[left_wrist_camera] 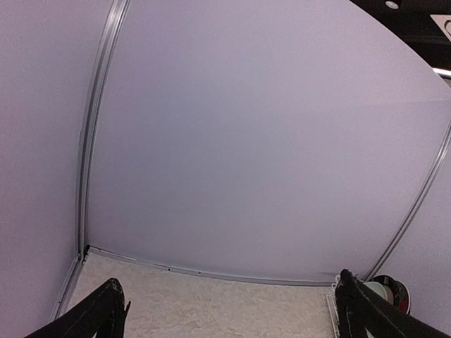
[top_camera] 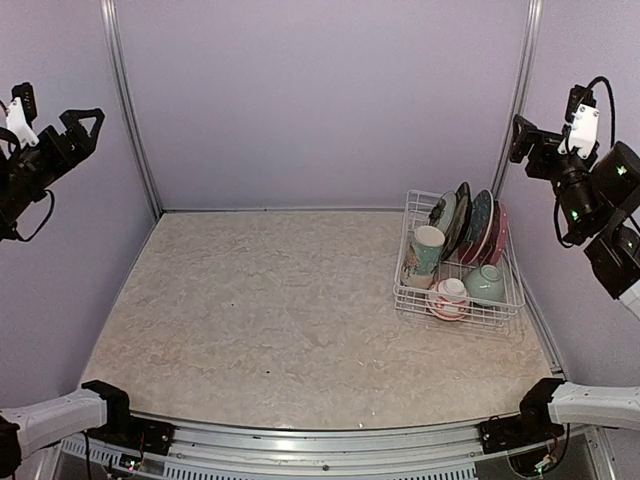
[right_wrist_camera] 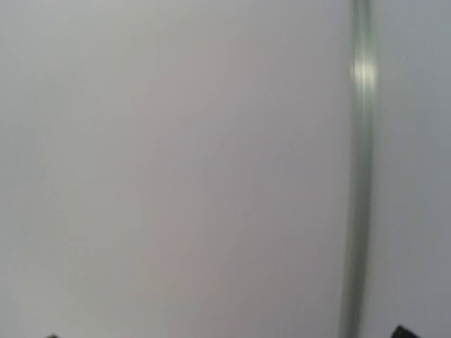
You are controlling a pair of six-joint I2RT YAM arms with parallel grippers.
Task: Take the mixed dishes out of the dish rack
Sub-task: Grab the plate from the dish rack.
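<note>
We log left pincer (top_camera: 92,132) and right pincer (top_camera: 519,141) wide open, empty. The dish rack (top_camera: 403,280) sits at the right edge of the table (top_camera: 270,310), below the right pincer; right arm nearer.

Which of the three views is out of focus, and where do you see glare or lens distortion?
Right wrist view: out of focus, with a bright glare patch on the metal strip. Left wrist view: sharp, but the wide lens bends the corner post into a curve. Top external view: sharp and evenly lit; the dish rack reads clearly.
</note>
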